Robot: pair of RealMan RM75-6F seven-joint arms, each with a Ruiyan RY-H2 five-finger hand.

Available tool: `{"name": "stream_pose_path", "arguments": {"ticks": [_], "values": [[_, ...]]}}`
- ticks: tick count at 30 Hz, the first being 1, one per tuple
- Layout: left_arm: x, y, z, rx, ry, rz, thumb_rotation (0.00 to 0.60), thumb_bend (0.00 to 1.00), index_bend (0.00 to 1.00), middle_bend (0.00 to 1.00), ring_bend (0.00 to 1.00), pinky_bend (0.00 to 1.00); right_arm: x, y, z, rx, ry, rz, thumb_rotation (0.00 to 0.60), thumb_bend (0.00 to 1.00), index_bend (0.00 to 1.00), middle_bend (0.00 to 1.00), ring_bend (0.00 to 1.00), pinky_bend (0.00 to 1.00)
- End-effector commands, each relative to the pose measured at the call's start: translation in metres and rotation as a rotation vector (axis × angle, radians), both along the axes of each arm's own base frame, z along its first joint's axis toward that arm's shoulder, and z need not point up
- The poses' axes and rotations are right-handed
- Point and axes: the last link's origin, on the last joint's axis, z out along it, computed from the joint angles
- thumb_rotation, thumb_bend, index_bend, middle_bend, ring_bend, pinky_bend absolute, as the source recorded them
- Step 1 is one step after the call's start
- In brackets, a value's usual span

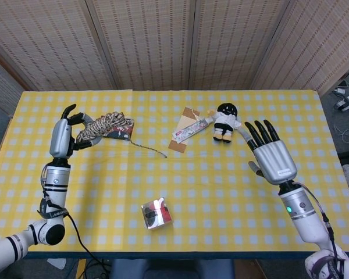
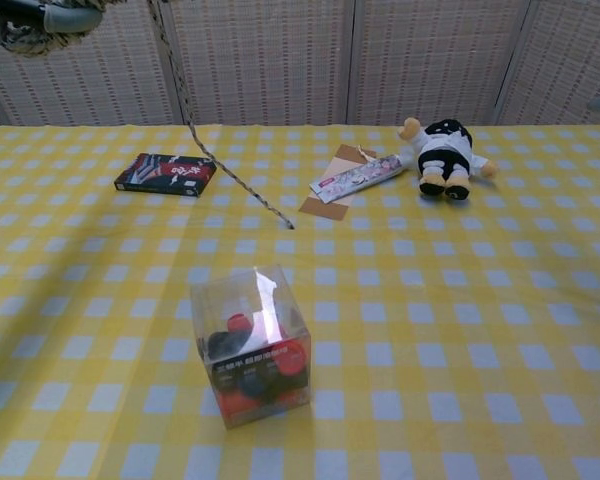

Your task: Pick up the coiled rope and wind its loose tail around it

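Left robot hand (image 1: 70,129) is up over the bench's left side, forearm rising almost straight from the near-left corner, thumb side of the hand toward the head camera, fingers curled around the coiled rope (image 1: 103,126) and gripping it. In the chest view only its fingertips (image 2: 40,14) show, at the top-left corner. Right robot hand (image 1: 270,154) stands raised over the right side of the bench, empty, palm turned away, fingers straight, spread and pointing up toward the far edge. Its forearm slants down to the near-right corner, a green light showing at the wrist.
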Motion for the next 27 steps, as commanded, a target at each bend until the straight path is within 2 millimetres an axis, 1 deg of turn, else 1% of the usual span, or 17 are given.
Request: {"name": "stream_pose_path", "arguments": {"ticks": [1, 7, 11, 13, 18, 27], "values": [[-0.001, -0.001, 0.001, 0.003, 0.007, -0.001, 0.600, 0.29, 0.77, 0.75, 0.51, 0.07, -0.039, 0.039, 0.015, -0.037, -0.013, -0.043, 0.600, 0.23, 0.10, 0.07, 0.00, 0.00], [-0.001, -0.004, 0.002, 0.015, 0.017, -0.006, 0.600, 0.29, 0.77, 0.75, 0.51, 0.07, -0.076, 0.079, 0.030, -0.089, -0.026, -0.135, 0.600, 0.23, 0.10, 0.07, 0.00, 0.00], [-0.001, -0.004, 0.004, 0.033, 0.031, -0.012, 0.600, 0.29, 0.77, 0.75, 0.51, 0.07, -0.093, 0.100, 0.038, -0.124, -0.003, -0.188, 0.600, 0.23, 0.10, 0.07, 0.00, 0.00], [-0.001, -0.004, 0.004, 0.035, 0.028, -0.013, 0.600, 0.29, 0.77, 0.75, 0.51, 0.07, -0.100, 0.106, 0.043, -0.151, -0.009, -0.212, 0.600, 0.23, 0.10, 0.07, 0.00, 0.00], [0.000, -0.003, 0.003, 0.038, 0.029, -0.015, 0.600, 0.29, 0.77, 0.75, 0.51, 0.07, -0.114, 0.113, 0.053, -0.210, 0.016, -0.240, 0.600, 0.25, 0.10, 0.07, 0.00, 0.00], [-0.002, -0.002, 0.002, 0.038, 0.036, -0.010, 0.600, 0.29, 0.77, 0.75, 0.51, 0.07, -0.125, 0.123, 0.060, -0.254, -0.005, -0.271, 0.600, 0.25, 0.10, 0.07, 0.00, 0.00]]}}
